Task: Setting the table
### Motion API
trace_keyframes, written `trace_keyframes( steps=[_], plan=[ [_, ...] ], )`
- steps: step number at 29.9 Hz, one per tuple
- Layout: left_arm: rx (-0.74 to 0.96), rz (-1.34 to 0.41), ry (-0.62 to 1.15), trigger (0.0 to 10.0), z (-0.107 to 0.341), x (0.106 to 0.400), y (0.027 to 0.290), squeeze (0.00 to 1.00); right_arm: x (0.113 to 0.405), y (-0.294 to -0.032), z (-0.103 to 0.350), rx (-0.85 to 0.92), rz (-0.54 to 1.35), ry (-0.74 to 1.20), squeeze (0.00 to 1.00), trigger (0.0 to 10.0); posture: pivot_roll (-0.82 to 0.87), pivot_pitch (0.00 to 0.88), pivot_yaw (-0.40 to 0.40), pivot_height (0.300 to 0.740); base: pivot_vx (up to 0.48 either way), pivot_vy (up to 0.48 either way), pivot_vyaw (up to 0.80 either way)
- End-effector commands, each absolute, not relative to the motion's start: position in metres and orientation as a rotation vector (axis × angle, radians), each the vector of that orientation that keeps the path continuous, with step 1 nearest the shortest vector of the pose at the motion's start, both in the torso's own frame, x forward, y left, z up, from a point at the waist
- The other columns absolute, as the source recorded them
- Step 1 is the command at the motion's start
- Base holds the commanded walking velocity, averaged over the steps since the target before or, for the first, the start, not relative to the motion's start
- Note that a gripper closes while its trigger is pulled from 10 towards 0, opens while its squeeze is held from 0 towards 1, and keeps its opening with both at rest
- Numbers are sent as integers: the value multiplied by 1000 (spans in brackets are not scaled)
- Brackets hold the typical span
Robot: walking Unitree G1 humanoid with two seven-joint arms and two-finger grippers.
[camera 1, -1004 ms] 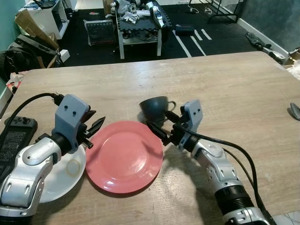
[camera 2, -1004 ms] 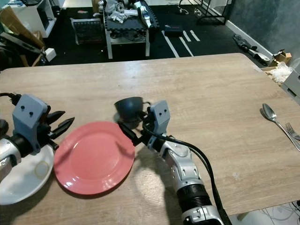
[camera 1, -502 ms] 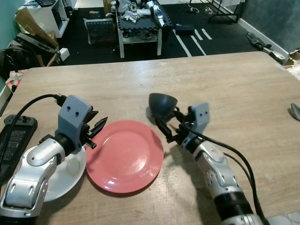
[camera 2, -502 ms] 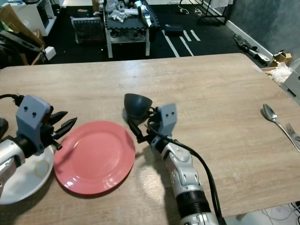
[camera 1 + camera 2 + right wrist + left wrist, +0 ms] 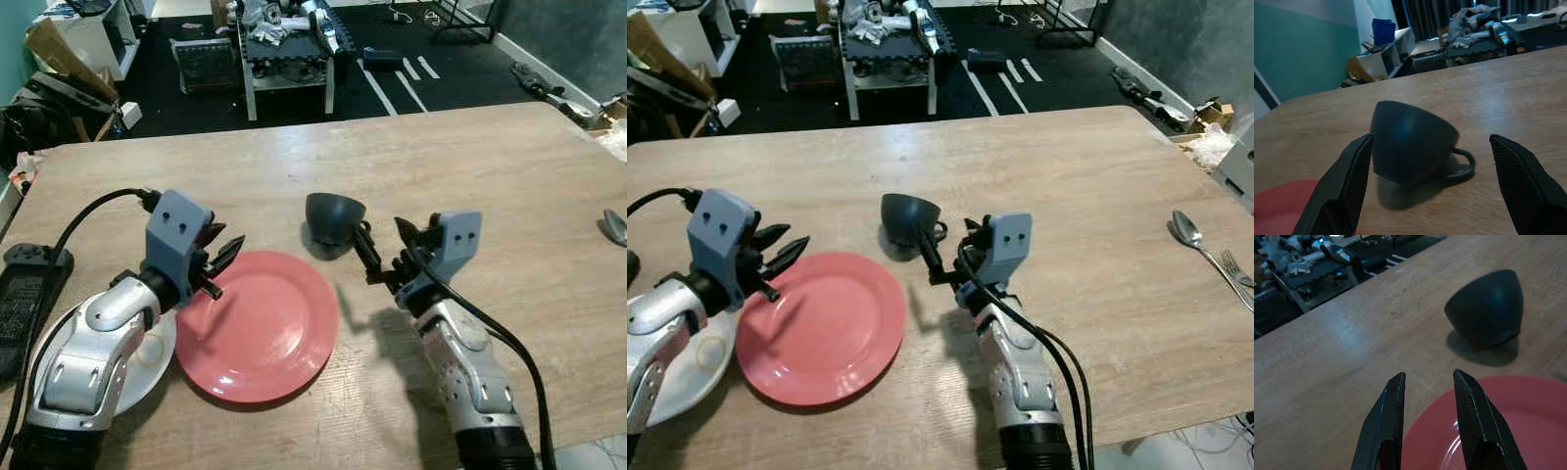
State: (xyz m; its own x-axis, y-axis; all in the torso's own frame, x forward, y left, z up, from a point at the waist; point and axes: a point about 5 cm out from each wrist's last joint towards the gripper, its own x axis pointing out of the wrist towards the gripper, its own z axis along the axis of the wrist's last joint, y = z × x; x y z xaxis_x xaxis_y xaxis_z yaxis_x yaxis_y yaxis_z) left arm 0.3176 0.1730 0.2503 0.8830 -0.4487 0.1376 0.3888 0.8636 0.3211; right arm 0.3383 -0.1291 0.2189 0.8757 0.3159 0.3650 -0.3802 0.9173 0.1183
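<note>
While our right gripper (image 5: 384, 253) hangs with its two black fingers spread wide and holding nothing, the dark cup (image 5: 331, 217) lies tipped on its side on the wooden table (image 5: 490, 176), just ahead of those fingertips, apart from them as far as we can tell. From our right wrist camera the cup (image 5: 1413, 143) sits between the parted fingers, its handle (image 5: 1463, 161) down against the wood.

Our left gripper (image 5: 223, 259) hovers over the far-left rim of the red plate (image 5: 260, 325), fingers a little apart and empty; our left wrist view shows the fingers (image 5: 1386, 416) above the plate's edge with the cup beyond. The plate lies toward the table's near edge, the cup just past its far rim. A white plate (image 5: 137, 362) rests beside the red one near the left edge, partly under our left arm. A spoon (image 5: 1193, 238) and a fork (image 5: 1236, 276) lie at the right edge.
</note>
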Motion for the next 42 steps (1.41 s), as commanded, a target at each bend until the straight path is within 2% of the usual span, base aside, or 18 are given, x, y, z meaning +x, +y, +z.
trace_keyframes(
  steps=[1,12,22,30,42],
  plan=[
    [290,-437,-209,10000,247,318,173,0,335,-131,217,197,353,-335,0,10000,12,168,126,740,0,0,0],
    [285,-412,-223,10000,247,322,175,0,334,-133,218,198,325,-328,0,10000,27,139,118,740,0,0,0],
    [279,-333,-227,10000,240,326,175,0,324,-167,210,136,227,-306,0,10000,40,102,113,740,0,0,0],
    [264,-270,-255,10000,244,329,176,0,323,-178,215,119,195,-320,0,10000,57,84,108,740,0,0,0],
    [255,-282,-300,10000,255,334,166,0,320,-184,215,144,140,-334,0,10000,101,63,121,740,0,0,0]
  ],
)
